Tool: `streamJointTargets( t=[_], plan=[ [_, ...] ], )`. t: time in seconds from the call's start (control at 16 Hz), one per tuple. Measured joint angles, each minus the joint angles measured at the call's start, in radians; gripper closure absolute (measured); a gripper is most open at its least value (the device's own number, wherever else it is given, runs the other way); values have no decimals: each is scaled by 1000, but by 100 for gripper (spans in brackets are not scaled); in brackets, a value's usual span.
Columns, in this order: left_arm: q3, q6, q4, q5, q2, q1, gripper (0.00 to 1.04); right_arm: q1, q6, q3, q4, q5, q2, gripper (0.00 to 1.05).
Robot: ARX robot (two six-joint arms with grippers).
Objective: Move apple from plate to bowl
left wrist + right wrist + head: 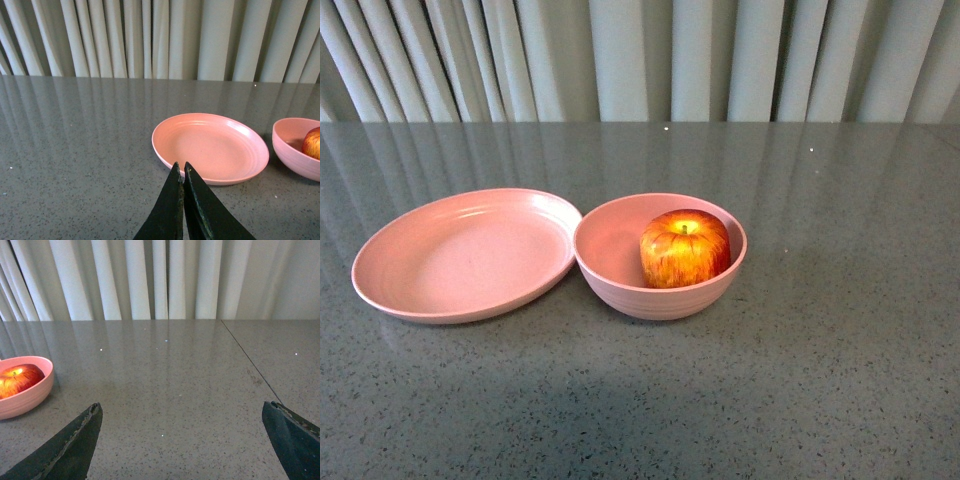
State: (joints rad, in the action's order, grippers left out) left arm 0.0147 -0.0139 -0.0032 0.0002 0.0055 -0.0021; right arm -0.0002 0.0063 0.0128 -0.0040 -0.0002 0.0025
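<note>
A grey speckled tabletop (pixel 820 380) fills the scene, glossy enough to mirror the pale pleated curtain (pixel 650 55) hanging behind it. On it the shallow pink plate (pixel 460 255) lies bare, its rim touching or all but touching the deep pink bowl (pixel 620 260) beside it. The apple (pixel 685 247) sits upright inside the bowl, stem up, resting toward the wall away from the plate, so the transfer looks complete. Neither arm shows in the front view.

The left gripper (pixel 181 172) has its jaws pressed together, empty, with the plate just ahead of it and the bowl beyond. The right gripper (pixel 180 412) has its jaws spread wide, empty, the bowl off to its left. The apple is round, with no long axis to align to. Judged by the wrist views, both arms are clear of the bowl, and no further grasp seems called for.
</note>
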Motion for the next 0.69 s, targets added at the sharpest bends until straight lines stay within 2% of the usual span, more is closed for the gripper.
streamJointTargets(
  t=[0.38, 0.44, 0.5, 0.69],
  plan=[
    [0, 0, 0, 0, 0, 0, 31, 0, 0, 0, 0, 0, 0, 7],
    [0, 0, 0, 0, 0, 0, 10, 0, 0, 0, 0, 0, 0, 7],
    [0, 2, 0, 0, 0, 0, 5, 0, 0, 0, 0, 0, 0, 7],
    [0, 3, 0, 0, 0, 0, 7, 0, 0, 0, 0, 0, 0, 7]
  ],
)
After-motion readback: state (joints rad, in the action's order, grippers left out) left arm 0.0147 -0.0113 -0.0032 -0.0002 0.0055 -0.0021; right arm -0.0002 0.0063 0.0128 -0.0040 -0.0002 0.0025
